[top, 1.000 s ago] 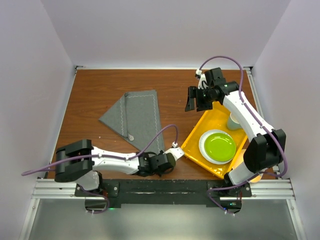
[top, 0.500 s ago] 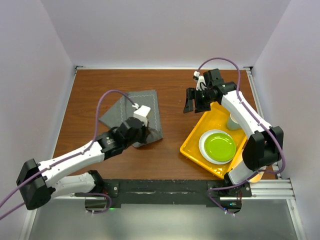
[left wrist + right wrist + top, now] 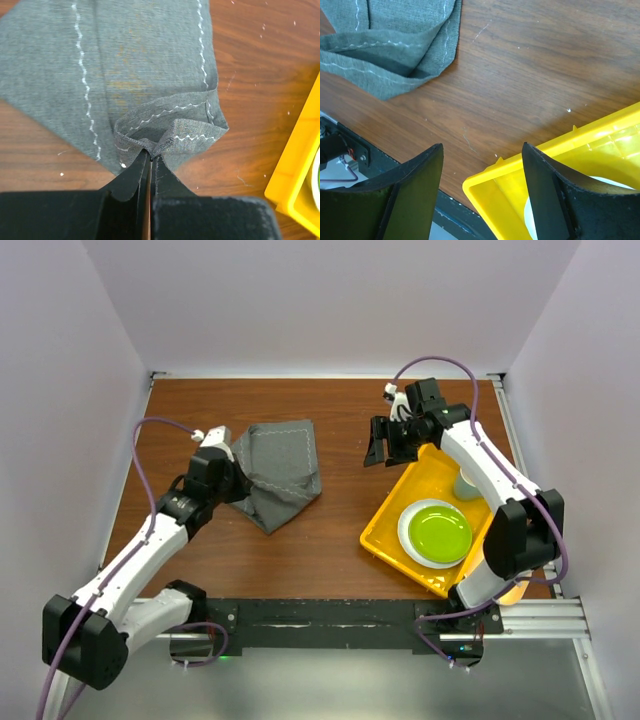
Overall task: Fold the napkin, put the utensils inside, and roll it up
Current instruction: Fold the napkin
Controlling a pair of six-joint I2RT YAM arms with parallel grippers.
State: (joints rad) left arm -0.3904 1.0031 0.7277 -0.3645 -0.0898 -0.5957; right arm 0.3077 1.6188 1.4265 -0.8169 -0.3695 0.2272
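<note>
The dark grey napkin (image 3: 280, 470) lies folded over itself on the left half of the table, its pale stitched edge doubled. My left gripper (image 3: 232, 462) is at the napkin's left edge, shut on a bunched corner of it; in the left wrist view the corner puckers right at the closed tips (image 3: 150, 156), with the napkin (image 3: 145, 75) spread beyond. The utensils are hidden. My right gripper (image 3: 385, 445) hangs open over bare wood, between the napkin and the tray. In the right wrist view it (image 3: 481, 147) holds nothing, and the napkin (image 3: 385, 45) shows at upper left.
A yellow tray (image 3: 428, 475) sits at right, holding a white plate with a green centre (image 3: 438, 532) and a pale mug (image 3: 468, 483). The tray's corner (image 3: 600, 145) lies just below my right fingers. White walls close in the table on three sides.
My left arm swung from the near edge across the napkin to its left side, dragging a corner along. The flat triangle is now folded over and the utensil on it is covered. The right arm barely moved.
</note>
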